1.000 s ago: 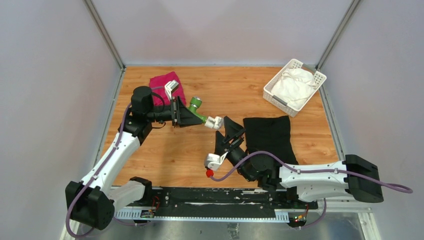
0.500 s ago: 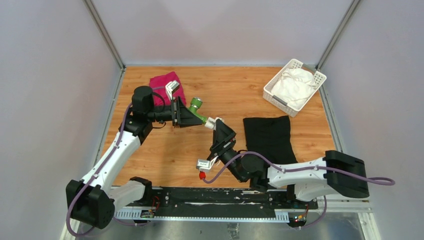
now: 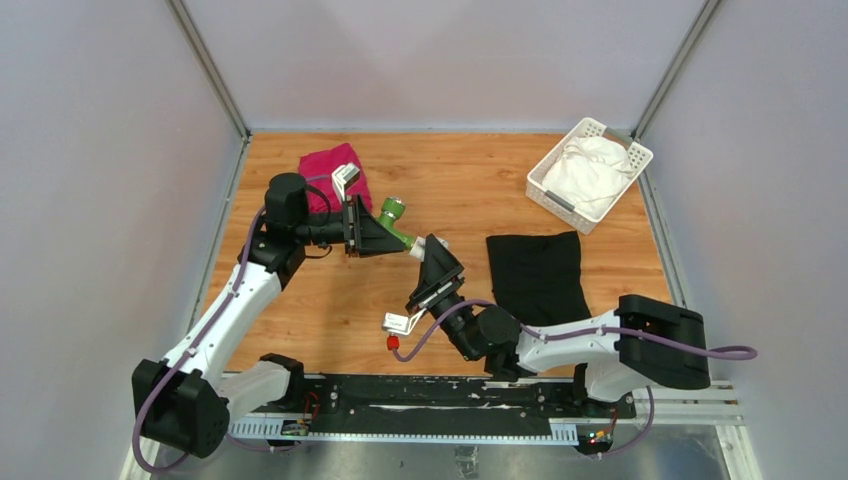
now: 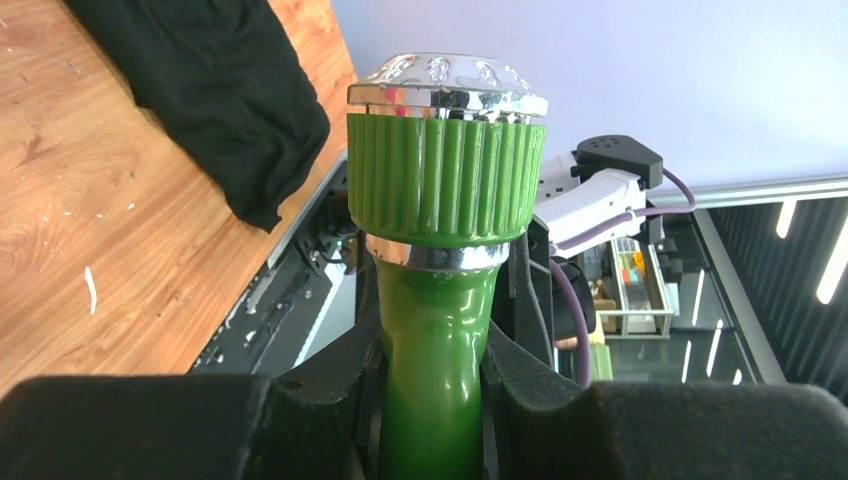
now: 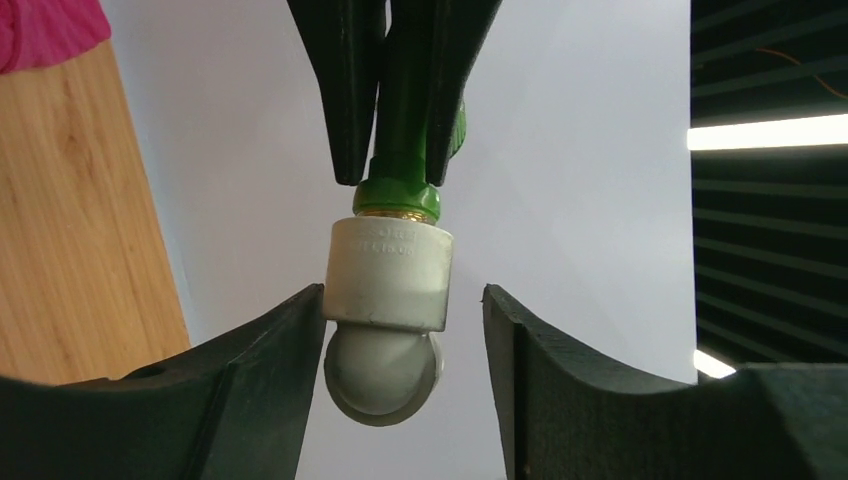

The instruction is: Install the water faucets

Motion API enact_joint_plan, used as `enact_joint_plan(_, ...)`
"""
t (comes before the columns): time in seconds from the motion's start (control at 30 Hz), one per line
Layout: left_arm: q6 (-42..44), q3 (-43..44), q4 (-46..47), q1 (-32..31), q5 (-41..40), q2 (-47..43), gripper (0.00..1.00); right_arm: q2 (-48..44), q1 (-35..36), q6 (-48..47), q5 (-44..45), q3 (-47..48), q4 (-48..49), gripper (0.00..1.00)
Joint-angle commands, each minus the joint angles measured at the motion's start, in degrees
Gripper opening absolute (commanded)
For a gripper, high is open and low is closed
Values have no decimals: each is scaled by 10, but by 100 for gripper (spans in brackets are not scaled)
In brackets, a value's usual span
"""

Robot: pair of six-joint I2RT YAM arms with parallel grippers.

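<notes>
- Top external view: the wooden table (image 3: pixel 480 180) is filling the floor of the grey-walled cell, with both arms working over its middle.
- The right arm (image 3: pixel 560 345) is stretching from the near right across to the table's centre.
- The left arm (image 3: pixel 235 300) is rising from the near left corner and bending in towards the same spot.
- A black cloth (image 3: pixel 537 275) is lying flat right of centre, just beside the right arm.
- A white basket (image 3: pixel 556 152) is sitting at the far right corner, holding a bundled white cloth (image 3: pixel 590 170).
- A pink cloth (image 3: pixel 325 165) is lying crumpled at the far left, behind the left arm's wrist.
- The left gripper (image 3: pixel 398 237) is pressing both fingers against the stem of the green tap (image 4: pixel 445 180), pinching it firmly and holding it up off the table between the pink and black cloths.
- The tap's ribbed round knob, capped in chrome, is pointing away from that gripper.
- The right gripper (image 5: pixel 405 320) is straddling the white pipe fitting (image 5: pixel 390 275) with its jaws partly spread: in the right wrist view one finger is touching the fitting's collar, while the other is standing apart with a clear gap.
- The fitting is sitting on the far end of the tap's stem, its collar meeting the green nut, its rounded end hanging between the right fingers.
</notes>
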Motion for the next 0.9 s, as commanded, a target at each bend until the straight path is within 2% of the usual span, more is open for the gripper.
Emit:
enact_joint_plan(0.0, 1, -2, 4, 0, 24, -12, 0, 16, -12, -32, 2, 14, 77, 61)
enact_joint_plan(0.23, 2, -2, 4, -1, 25, -13, 0, 25, -13, -29, 9, 7, 104, 42)
enact_joint_plan(0.37, 7, -3, 4, -1, 29, -12, 0, -4, -12, 16, 8, 9, 62, 32)
enact_joint_plan(0.47, 22, -3, 3, -1, 38, -15, 0, -73, -11, 126, 8, 19, -58, 28)
enact_joint_plan(0.57, 40, -2, 3, -1, 45, -18, 0, -167, -11, 300, -22, 53, -269, 24)
enact_joint_plan(0.63, 46, -2, 9, -1, 55, -18, 0, -226, -19, 421, -74, 86, -418, 21)
enact_joint_plan(0.7, 44, -5, 27, -1, 56, -22, 0, -261, -33, 517, -119, 112, -525, 20)
enact_joint_plan(0.87, 41, -8, 69, -1, 59, -41, 0, -294, -44, 650, -185, 144, -623, 22)
